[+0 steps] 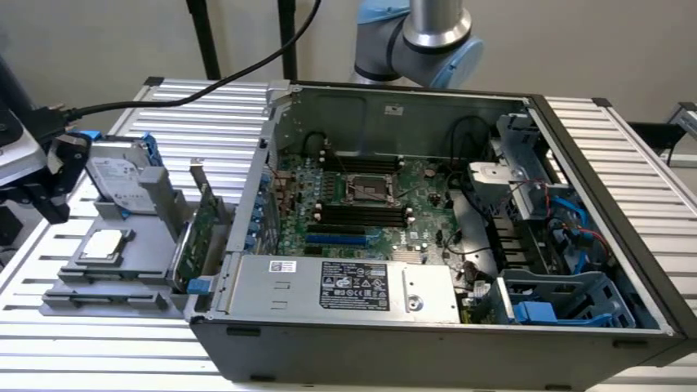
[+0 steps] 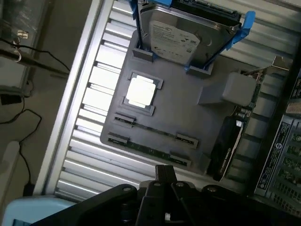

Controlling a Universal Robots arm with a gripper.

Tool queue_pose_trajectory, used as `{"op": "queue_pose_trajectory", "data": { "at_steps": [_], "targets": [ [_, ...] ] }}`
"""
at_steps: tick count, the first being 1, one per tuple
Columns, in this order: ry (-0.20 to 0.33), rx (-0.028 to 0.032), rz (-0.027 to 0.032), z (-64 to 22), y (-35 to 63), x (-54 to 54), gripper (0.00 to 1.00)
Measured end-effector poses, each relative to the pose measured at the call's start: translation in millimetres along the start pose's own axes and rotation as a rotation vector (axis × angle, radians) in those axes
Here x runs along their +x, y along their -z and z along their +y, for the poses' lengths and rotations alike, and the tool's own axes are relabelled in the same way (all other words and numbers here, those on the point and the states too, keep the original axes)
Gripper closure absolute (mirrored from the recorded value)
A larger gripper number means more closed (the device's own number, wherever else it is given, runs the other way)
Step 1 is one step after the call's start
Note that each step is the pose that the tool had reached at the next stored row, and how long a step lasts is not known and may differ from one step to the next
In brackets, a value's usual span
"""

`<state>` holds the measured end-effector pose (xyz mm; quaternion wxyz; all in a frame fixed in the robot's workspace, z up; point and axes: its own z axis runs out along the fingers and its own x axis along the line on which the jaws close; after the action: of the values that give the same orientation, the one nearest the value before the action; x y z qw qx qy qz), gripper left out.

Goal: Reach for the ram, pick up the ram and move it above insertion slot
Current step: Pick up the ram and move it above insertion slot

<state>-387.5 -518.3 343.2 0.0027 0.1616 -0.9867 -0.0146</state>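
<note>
Jaws clenched, empty, near tray (image 2: 188, 108); ram (image 2: 153, 133) lies lengthwise along tray edge nearest jaws.

Arm (image 1: 436, 37) cut off at exterior view's edge, hard drive (image 2: 188, 35) partly cropped, chips on ram (image 2: 150, 149) indiscernible

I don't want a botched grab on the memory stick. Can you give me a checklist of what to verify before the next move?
1. The end effector carries nothing: ok, shut on nothing.
2. The end effector is opened for a grasp: not ok.
3. The thin green memory stick sits on edge in the grey plastic fixture tray: ok.
4. The stick is apart from the end effector: ok.
5. The long black memory sockets are unoccupied: ok, they look empty.
6. The dark metal computer case is open on top: ok.
</note>
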Motion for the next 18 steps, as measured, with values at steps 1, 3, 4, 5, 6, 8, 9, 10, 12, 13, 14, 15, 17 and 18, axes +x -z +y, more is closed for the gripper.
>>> {"op": "queue_pose_trajectory", "data": {
  "at_steps": [1,3,4,5,6,8,9,10,12,13,14,15,17,18],
  "targets": [
    [0.017,0.0000,0.0005,0.0,-0.5,0.0,0.89],
    [0.055,0.0001,0.0017,-0.1,-1.4,0.0,0.89],
    [0.072,0.0001,0.0022,0.0,-1.9,0.0,0.89],
    [0.090,0.0001,0.0027,-0.1,-2.3,0.0,0.89],
    [0.108,0.0001,0.0032,-0.1,-2.7,0.0,0.89],
    [0.145,0.0001,0.0043,-0.1,-3.5,0.0,0.89],
    [0.164,0.0001,0.0049,-0.1,-3.9,0.0,0.89],
    [0.183,0.0002,0.0054,-0.1,-4.3,0.0,0.89],
    [0.218,0.0002,0.0063,-0.1,-5.0,0.0,0.89],
    [0.237,0.0004,0.0064,-0.2,-5.3,0.0,0.89],
    [0.254,0.0007,0.0064,-0.2,-5.7,0.0,0.89],
    [0.274,0.0009,0.0066,-0.2,-6.0,0.0,0.89],
    [0.310,0.0014,0.0067,-0.3,-6.8,-0.1,0.89],
    [0.328,0.0018,0.0068,-0.2,-7.2,0.0,0.89]
  ]
}}
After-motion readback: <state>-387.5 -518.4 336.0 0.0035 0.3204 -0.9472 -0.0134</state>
